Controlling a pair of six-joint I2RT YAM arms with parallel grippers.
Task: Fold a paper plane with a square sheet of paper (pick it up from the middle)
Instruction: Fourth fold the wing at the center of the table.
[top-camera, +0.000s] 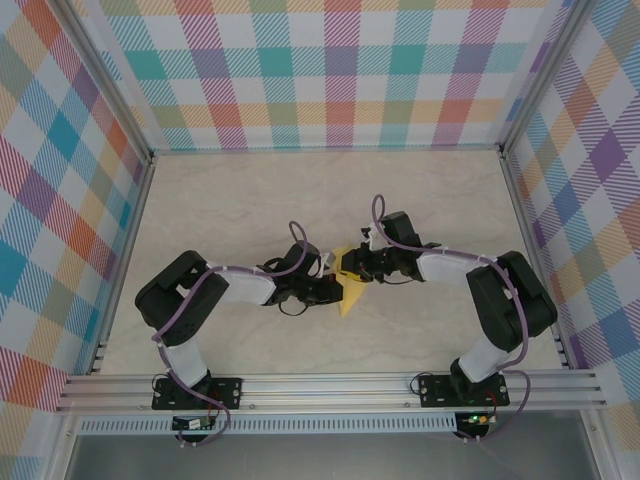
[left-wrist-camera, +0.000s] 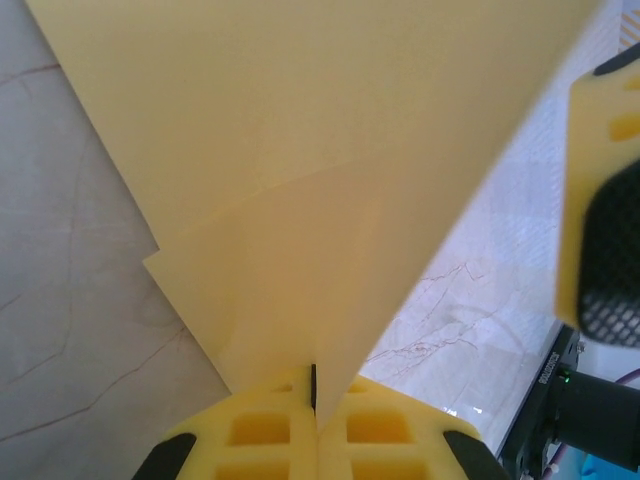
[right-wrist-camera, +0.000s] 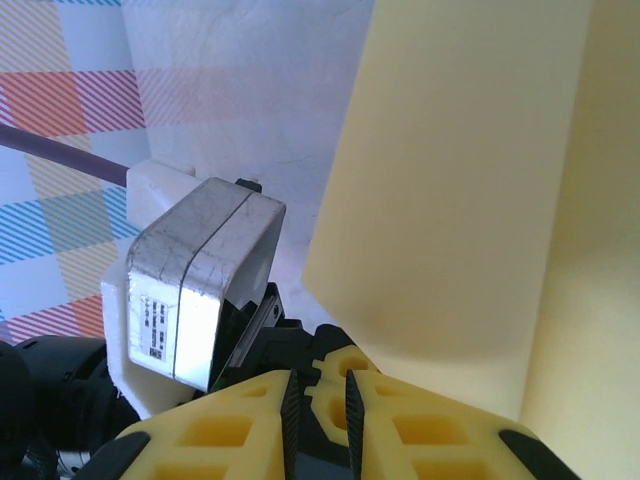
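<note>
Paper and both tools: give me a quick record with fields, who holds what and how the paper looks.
paper: yellow, folded, one flap lying over another layer
location: mid-table, between the two arms
left tool: shut on the paper's narrow end
right tool: close beside the paper, jaws a narrow gap apart
right grip: not holding the paper
plane shape: not yet a dart; a broad angular piece

The sticker (right-wrist-camera: 150, 320) on the grey housing (right-wrist-camera: 205, 250) is illegibly small.
</note>
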